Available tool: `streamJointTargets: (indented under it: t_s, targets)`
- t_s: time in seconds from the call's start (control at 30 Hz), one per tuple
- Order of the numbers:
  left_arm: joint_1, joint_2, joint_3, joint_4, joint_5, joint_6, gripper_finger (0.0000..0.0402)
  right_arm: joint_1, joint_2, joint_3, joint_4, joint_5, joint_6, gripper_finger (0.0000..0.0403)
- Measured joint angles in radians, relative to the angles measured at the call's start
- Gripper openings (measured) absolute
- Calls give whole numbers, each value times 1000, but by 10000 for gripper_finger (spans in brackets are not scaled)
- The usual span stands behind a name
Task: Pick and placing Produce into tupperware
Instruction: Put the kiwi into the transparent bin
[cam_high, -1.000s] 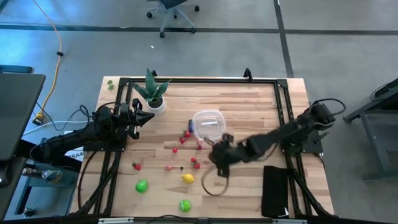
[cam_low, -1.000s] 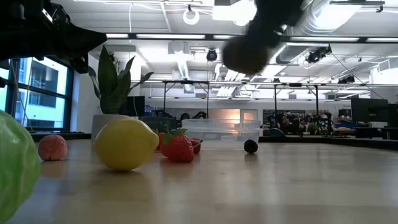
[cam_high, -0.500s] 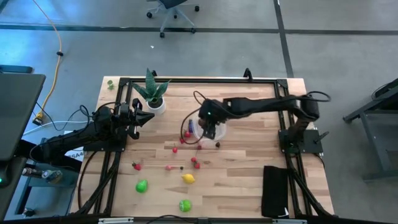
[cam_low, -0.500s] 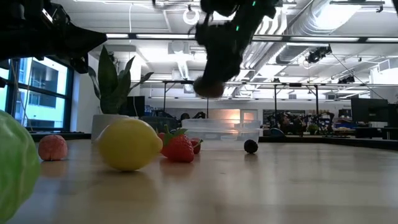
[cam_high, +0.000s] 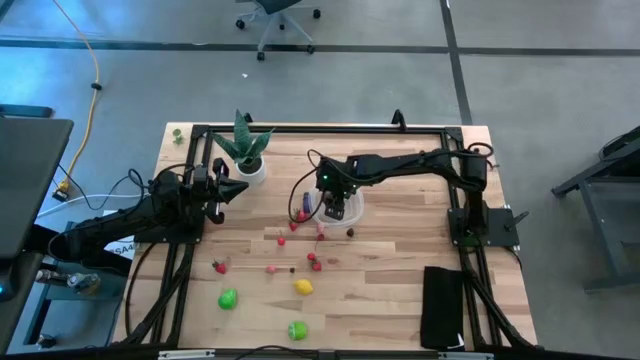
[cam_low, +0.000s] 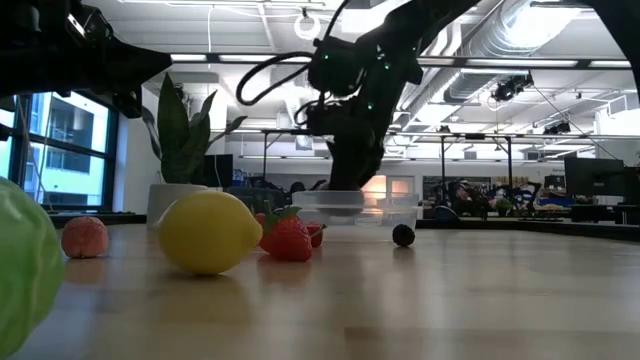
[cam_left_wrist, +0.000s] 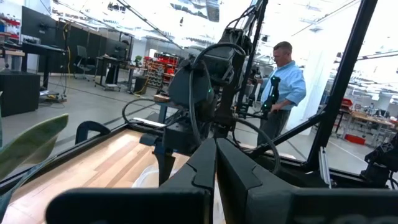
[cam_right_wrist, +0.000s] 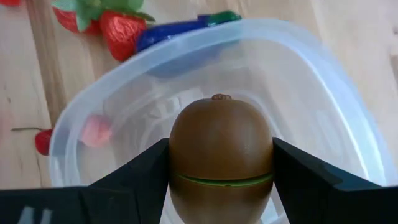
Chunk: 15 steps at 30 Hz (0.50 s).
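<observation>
A wooden tabletop (cam_high: 400, 290) carries scattered toy produce. The right hand (cam_high: 336, 207) hangs directly over the clear tupperware (cam_right_wrist: 323, 118), grasping a brown kiwi (cam_right_wrist: 221, 152) between its fingers, apparently poised to drop it inside. The left hand (cam_high: 228, 189), clenched empty, waits beside the potted plant (cam_high: 245, 150).

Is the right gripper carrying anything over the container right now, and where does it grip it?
Yes: the right gripper holds a brown kiwi, one finger on each side of its middle, directly above the clear tupperware. The left gripper is shut and holds nothing.
</observation>
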Motion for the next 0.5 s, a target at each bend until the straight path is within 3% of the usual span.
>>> streamJointTargets:
  t_s: [0.2, 0.5]
  targets:
    - [0, 0, 0, 0, 0, 0, 3, -2, 24, -1, 4, -7, 0, 232]
    - [0, 0, 0, 0, 0, 0, 3, -6, 24, -1, 6, 22, -10, 275]
